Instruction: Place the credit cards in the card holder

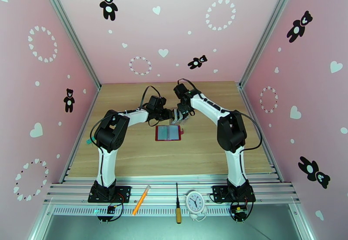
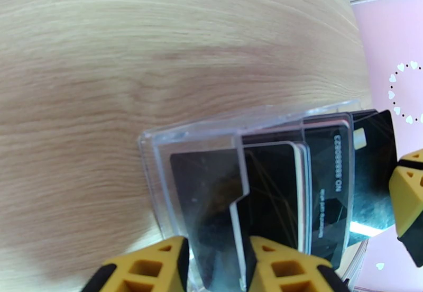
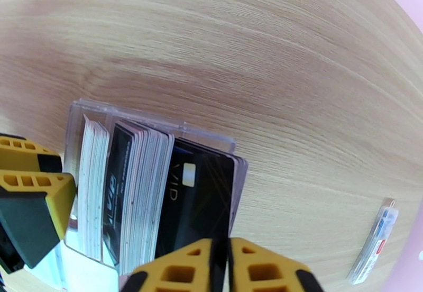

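Currently right gripper (image 3: 221, 266) pinches the outermost dark card (image 3: 195, 203) in the clear stand (image 2: 158, 145) that left gripper (image 2: 214, 266) clamps; open card holder (image 1: 168, 133) lies just beside both, toward the table's (image 1: 209, 158) near edge, long axis left-right.

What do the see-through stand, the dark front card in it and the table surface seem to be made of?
Stand: clear hard plastic, probably acrylic; the cards show through its glossy walls.
Front card: thin dark plastic, glossy, with pale lettering and a small pale square.
Table: light wood or wood-look laminate, matte, with grain lines; I cannot tell which.
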Tool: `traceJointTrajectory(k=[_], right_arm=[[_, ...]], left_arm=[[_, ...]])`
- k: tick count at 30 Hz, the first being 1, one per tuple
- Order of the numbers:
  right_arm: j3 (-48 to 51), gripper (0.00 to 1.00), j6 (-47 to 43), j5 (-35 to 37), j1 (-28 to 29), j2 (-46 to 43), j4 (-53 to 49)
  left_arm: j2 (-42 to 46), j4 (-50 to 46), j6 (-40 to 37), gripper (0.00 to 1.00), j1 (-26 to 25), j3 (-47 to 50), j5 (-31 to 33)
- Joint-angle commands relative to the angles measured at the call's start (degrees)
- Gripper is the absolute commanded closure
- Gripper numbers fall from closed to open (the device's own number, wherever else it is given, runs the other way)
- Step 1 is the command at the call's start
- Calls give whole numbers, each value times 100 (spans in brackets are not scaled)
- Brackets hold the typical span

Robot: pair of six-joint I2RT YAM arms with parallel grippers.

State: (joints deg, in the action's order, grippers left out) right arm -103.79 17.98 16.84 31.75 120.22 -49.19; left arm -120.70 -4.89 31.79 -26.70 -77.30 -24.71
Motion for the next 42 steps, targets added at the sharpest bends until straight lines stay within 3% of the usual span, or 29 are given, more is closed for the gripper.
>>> traceJointTrajectory(k=[1,7,20,42], right_arm=[[-125,92,4,108,-19,-219,-285],[-120,100,38,-137,-19,-219,-260],[10,100,403,-1702,-54,-395,87],[434,100,415,-1729,-195,-252,235]], left_arm=[[-214,-218,29,65,52,62,80],[-208,-236,20,65,51,52,78],[-196,-248,20,64,51,63,82],[-226,-252,20,64,60,55,87]])
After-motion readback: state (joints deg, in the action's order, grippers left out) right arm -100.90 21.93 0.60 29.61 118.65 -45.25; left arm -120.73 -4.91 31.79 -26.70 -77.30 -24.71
